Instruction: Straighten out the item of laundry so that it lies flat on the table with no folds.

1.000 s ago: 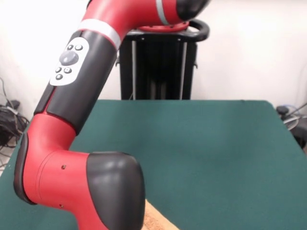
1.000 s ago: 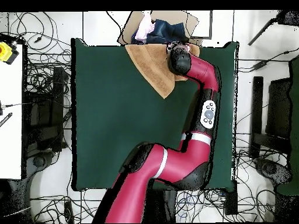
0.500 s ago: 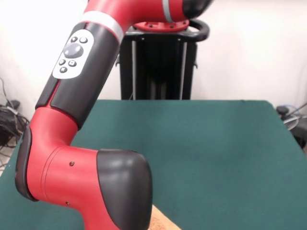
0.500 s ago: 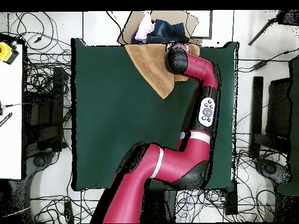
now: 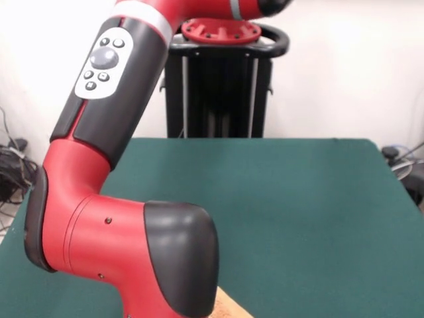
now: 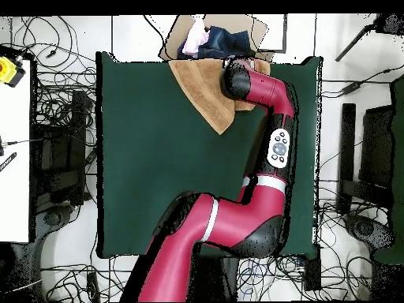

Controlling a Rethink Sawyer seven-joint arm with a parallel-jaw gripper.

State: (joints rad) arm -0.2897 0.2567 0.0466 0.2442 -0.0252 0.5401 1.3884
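Jaws hidden, perhaps over towel (image 6: pixel 207 95).

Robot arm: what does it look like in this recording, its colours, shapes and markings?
The arm is built of thick rounded links in glossy red with black sections and a black rounded cap at one joint. A white-grey band rings it near the top. One black link carries a light grey keypad with dark round buttons, also seen from overhead. Neither view shows the gripper.

Even, bright diffuse light on both views. Soft glare on the arm (image 5: pixel 99 218) shell, faint shadow beneath it on the table (image 5: pixel 298 218). Front view slightly soft.
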